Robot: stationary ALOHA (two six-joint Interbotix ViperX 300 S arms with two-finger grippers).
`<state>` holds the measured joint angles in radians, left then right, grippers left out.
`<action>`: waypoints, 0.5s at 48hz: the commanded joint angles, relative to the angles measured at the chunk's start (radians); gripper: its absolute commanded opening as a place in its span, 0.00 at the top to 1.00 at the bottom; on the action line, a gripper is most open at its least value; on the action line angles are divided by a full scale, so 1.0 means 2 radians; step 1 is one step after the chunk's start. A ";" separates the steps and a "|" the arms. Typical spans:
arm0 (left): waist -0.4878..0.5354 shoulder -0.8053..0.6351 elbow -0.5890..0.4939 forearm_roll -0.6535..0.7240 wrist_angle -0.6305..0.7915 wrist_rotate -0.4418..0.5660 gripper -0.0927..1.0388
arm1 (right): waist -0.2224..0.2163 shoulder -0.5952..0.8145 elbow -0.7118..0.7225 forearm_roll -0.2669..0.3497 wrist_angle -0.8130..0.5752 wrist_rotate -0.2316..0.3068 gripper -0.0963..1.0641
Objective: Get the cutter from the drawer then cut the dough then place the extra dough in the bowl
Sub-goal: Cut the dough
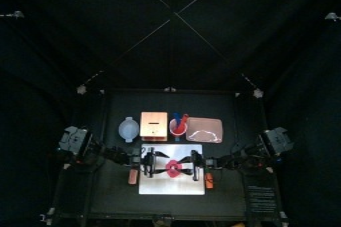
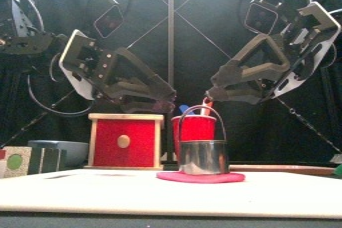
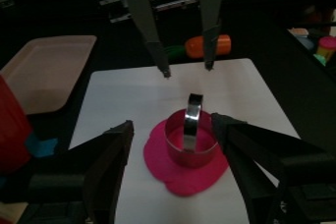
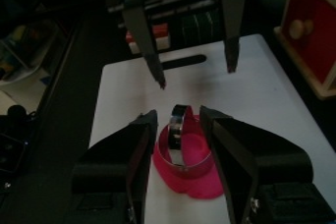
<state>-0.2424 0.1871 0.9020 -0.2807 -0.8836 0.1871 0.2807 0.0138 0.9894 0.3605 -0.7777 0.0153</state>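
Left tool (image 3: 171, 122) and right tool (image 4: 183, 115) face each other, low, tilted inward, both jaws spread apart.

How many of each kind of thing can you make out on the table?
White cutting board: 1
Dough disc: 1
Metal cutter: 1
Wooden box: 1
Blue-grey bowl: 1
Red cup: 1
Pink tray: 1
Orange toy: 1
Total: 8

Metal cutter (image 2: 205, 155) stands upright on pink dough (image 2: 201, 177).

Worktop (image 1: 114, 196): black, flat. Front-centre: white cutting board (image 1: 173, 182), lying flat. Back row, L to R, close together: blue-grey bowl (image 1: 128, 129), wooden box (image 1: 154, 122) w/ red drawer front, red cup (image 1: 178, 126), pink tray (image 1: 206, 128). Orange toy (image 1: 209, 179) just beside board's R edge.
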 commanded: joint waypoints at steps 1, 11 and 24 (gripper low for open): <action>0.005 -0.030 0.015 -0.001 -0.002 0.001 0.07 | -0.003 -0.014 -0.031 -0.003 0.055 0.002 0.25; 0.006 -0.031 0.017 0.011 -0.002 0.002 0.07 | -0.003 -0.015 -0.048 0.000 0.110 0.000 0.25; 0.006 0.001 -0.008 0.057 0.002 -0.001 0.07 | -0.002 -0.007 -0.035 0.018 0.085 -0.002 0.25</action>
<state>-0.2316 0.1856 0.9204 -0.1871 -0.8805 0.1871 0.2746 0.0138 0.9204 0.3850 -0.5890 0.0138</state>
